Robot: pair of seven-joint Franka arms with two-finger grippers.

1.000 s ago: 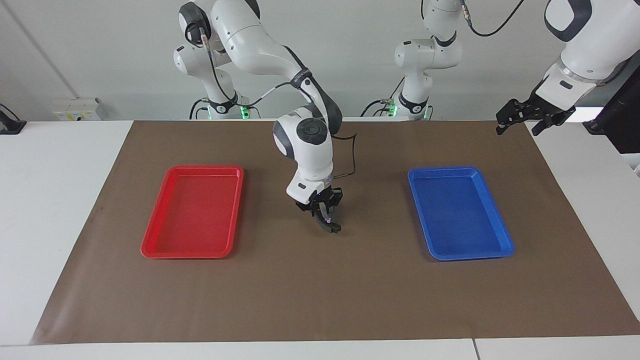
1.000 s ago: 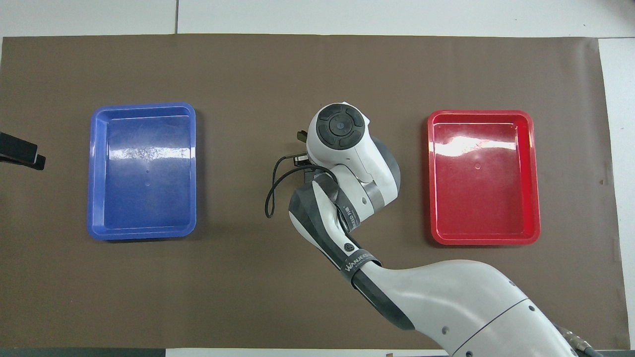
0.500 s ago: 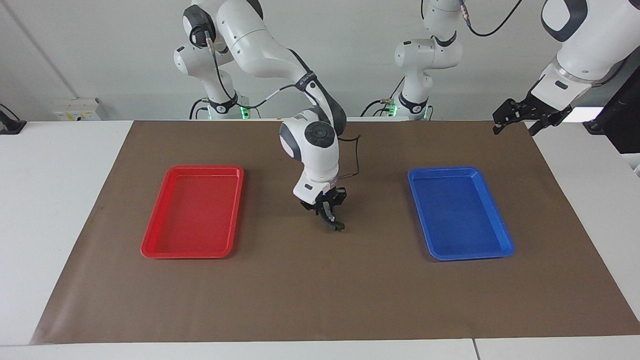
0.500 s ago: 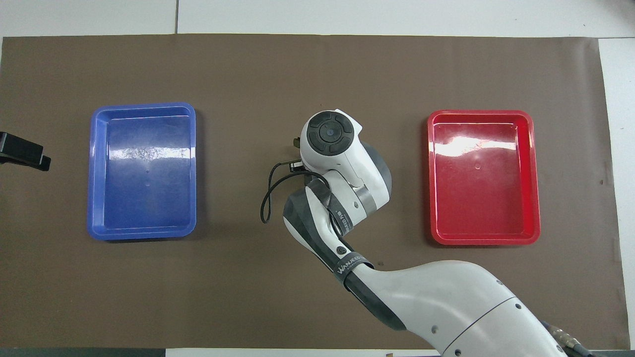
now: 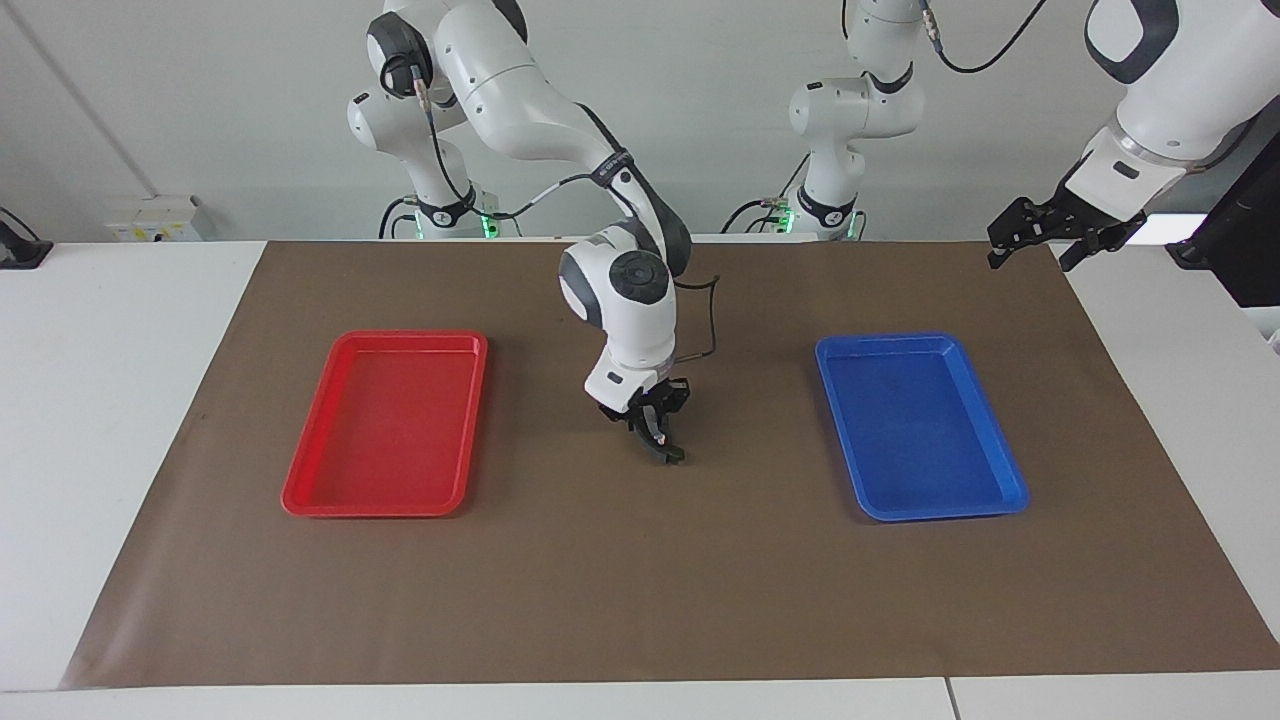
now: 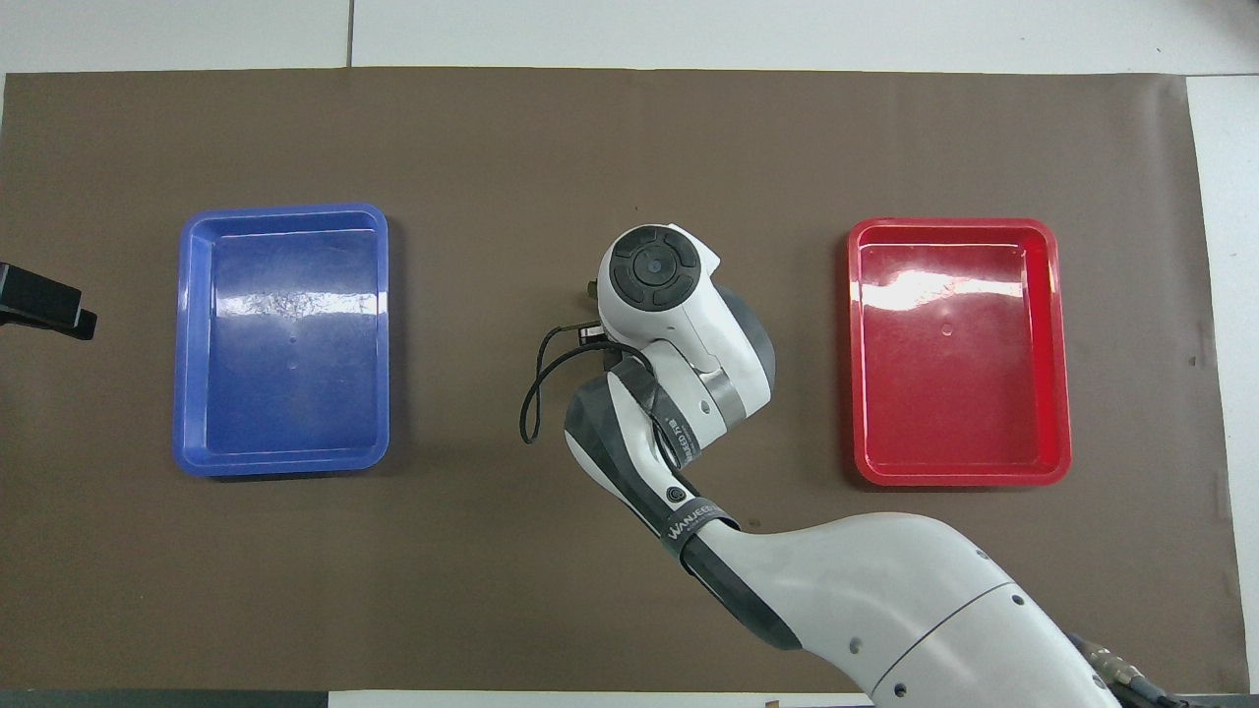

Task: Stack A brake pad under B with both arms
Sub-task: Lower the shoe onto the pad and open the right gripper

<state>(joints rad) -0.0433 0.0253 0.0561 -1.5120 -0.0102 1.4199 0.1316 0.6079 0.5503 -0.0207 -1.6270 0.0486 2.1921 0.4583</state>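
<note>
Right gripper [image 5: 655,440]: low over mid-mat [image 5: 640,600], lowered slightly within the last second; grip, you cannot tell. Dark piece [image 5: 670,457] at its tip: possibly A brake pad, unconfirmed. B: not visible. Left gripper [image 5: 1040,235]: waiting aloft over the mat's edge, jaws apart. Stacking likely unfinished.

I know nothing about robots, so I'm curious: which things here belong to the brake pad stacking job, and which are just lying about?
Part of the job: right claw, low over the middle of the brown mat, something dark at its tip that I cannot identify; left claw, waiting raised at its own end.
Just lying about: red tray, blue tray, brown mat. No brake pad shows plainly.
</note>
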